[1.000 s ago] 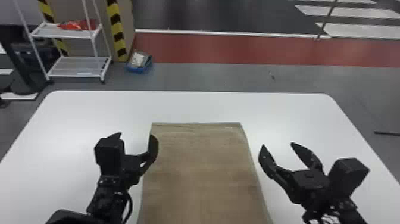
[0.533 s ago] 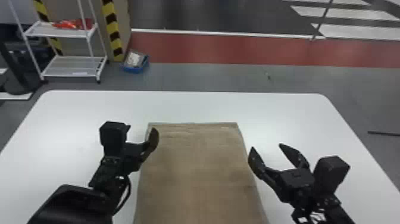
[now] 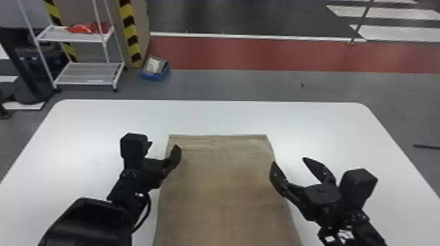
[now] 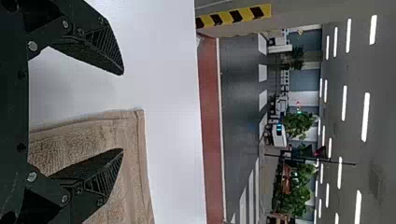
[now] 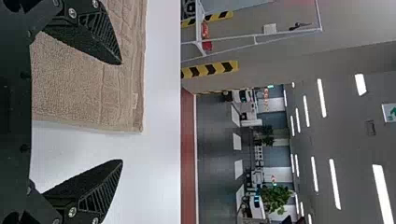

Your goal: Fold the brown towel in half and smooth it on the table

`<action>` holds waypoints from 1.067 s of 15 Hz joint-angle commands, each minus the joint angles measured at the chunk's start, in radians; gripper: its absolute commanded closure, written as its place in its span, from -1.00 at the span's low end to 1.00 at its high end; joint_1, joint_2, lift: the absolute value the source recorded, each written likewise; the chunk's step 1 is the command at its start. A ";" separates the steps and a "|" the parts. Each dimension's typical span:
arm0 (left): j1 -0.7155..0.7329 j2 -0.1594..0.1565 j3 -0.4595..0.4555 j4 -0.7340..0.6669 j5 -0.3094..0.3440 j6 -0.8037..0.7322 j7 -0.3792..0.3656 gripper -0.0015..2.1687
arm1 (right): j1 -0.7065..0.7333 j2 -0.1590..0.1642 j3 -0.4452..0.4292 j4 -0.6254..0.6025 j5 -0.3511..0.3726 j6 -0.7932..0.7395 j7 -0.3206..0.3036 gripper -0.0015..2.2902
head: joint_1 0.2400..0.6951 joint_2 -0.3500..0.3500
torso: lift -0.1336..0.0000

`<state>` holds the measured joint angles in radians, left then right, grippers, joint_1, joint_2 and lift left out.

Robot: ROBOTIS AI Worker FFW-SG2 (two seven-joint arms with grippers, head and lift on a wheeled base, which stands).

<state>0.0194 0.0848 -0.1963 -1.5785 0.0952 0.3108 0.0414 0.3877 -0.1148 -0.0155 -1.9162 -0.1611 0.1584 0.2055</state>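
Observation:
The brown towel (image 3: 217, 193) lies flat on the white table (image 3: 212, 114), its far edge straight across. My left gripper (image 3: 163, 147) is over the towel's left edge, fingers apart; in the left wrist view the left gripper (image 4: 123, 112) has one finger above the towel (image 4: 135, 163) and the other above bare table. At the towel's right edge is my right gripper (image 3: 289, 162), also spread. In the right wrist view the right gripper (image 5: 122, 112) has the towel's corner (image 5: 126, 116) between its fingers' lines, gripping nothing.
Beyond the table's far edge stand a white shelf rack (image 3: 88, 73) and a blue box (image 3: 155, 68) on the floor. A striped post (image 3: 129, 32) rises beside the rack.
Both grippers have shifted inward relative to the towel, the right one leftward to its edge, the left one slightly over its edge. The head view has also shifted a little. The towel lies as before.

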 commanded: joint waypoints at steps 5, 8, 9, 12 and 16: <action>-0.022 -0.007 0.000 0.044 0.003 0.026 -0.024 -0.56 | -0.012 -0.009 0.009 0.020 -0.006 0.000 0.000 -0.88 | 1.00 -0.18 | -0.81; -0.021 -0.008 0.002 0.041 0.006 0.023 -0.021 -0.41 | -0.012 -0.009 0.008 0.020 -0.006 -0.003 0.000 -0.88 | 1.00 -0.18 | -0.81; -0.018 -0.008 0.002 0.038 0.004 0.017 -0.020 -0.41 | -0.012 -0.009 0.008 0.020 -0.006 0.000 0.000 -0.88 | 1.00 -0.18 | -0.81; -0.016 -0.008 0.000 0.038 0.003 0.011 -0.017 -0.14 | -0.012 -0.009 0.008 0.020 -0.006 0.000 0.000 -0.88 | 1.00 -0.18 | -0.81; -0.013 -0.008 0.000 0.037 0.004 0.011 -0.015 -0.37 | -0.012 -0.011 0.008 0.020 -0.006 0.000 0.000 -0.88 | 1.00 -0.18 | -0.81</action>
<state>0.0053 0.0767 -0.1963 -1.5409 0.0987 0.3215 0.0261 0.3753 -0.1251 -0.0077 -1.8960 -0.1672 0.1587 0.2056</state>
